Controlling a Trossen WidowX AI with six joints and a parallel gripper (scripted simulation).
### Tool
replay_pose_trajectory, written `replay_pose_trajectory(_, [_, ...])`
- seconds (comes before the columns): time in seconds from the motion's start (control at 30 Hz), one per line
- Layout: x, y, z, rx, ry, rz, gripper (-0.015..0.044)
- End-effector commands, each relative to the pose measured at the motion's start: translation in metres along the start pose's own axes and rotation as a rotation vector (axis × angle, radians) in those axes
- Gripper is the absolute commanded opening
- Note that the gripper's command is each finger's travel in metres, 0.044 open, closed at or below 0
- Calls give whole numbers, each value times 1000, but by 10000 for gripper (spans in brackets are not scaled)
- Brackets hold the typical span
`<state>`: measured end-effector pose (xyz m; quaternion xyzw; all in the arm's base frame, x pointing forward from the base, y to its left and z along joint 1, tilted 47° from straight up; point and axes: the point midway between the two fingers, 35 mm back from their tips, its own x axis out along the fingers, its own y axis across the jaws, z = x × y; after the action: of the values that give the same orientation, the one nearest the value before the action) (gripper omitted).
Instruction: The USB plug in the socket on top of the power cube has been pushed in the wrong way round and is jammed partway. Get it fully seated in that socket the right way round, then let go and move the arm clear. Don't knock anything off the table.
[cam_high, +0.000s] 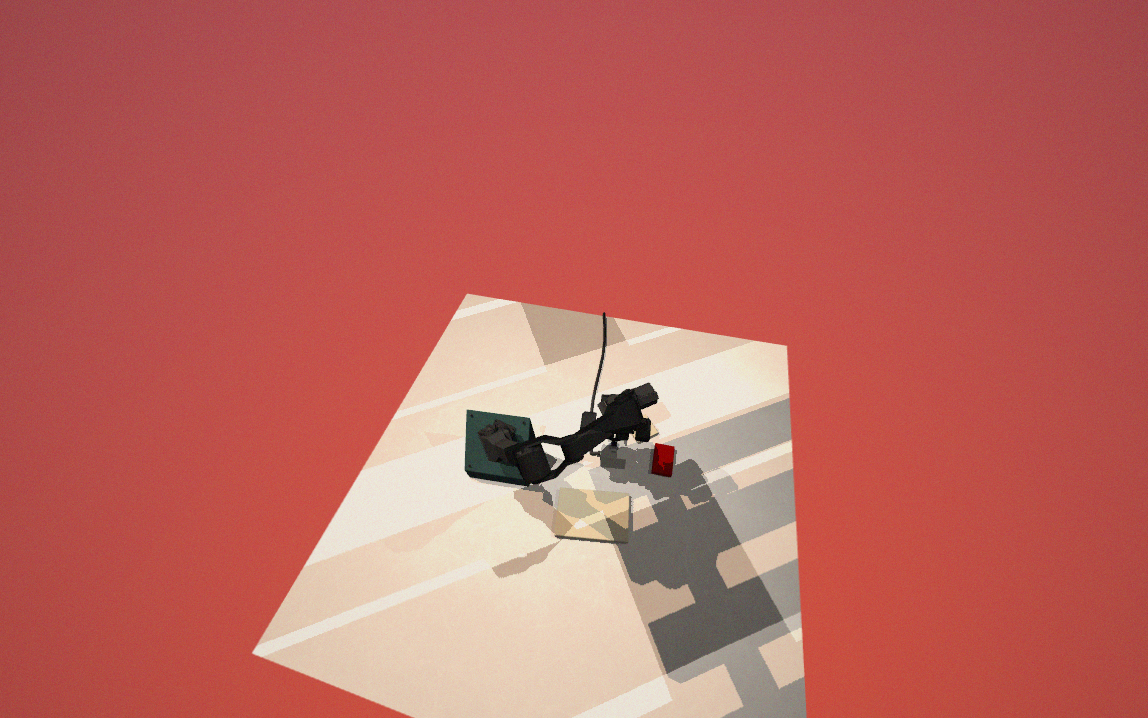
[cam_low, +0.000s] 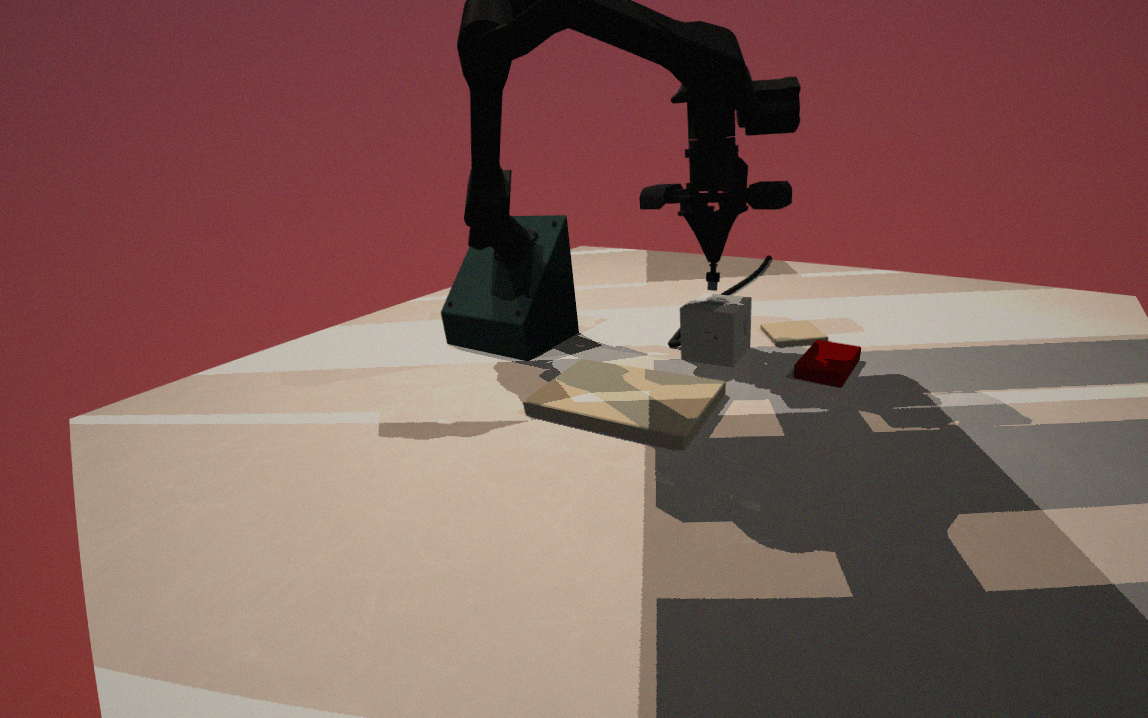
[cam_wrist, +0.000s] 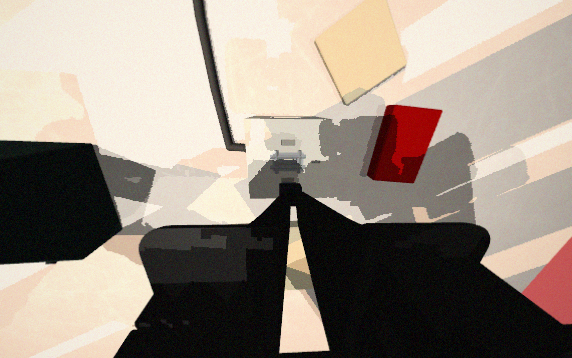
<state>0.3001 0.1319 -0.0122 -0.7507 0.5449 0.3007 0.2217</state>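
Hand (cam_low: 712, 272) grips USB plug (cam_low: 712, 281) above power cube (cam_low: 715, 330) — socket (cam_wrist: 288, 156) bare.

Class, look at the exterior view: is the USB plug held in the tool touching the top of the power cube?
Apart. In the exterior view the USB plug, pinched in the tool, hangs above the power cube, with background showing between them.

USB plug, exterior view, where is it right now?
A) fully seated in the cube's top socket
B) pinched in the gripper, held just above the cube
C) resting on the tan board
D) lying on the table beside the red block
B: the gripper is shut on the USB plug, with a visible gap between it and the top of the power cube.
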Motion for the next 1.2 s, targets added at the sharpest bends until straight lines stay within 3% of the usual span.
replay_pose_trajectory(0.0, [0,0,0,0,-2,0,0])
replay_pose_trajectory(1.17, [4,0,2,-5,-27,0,0])
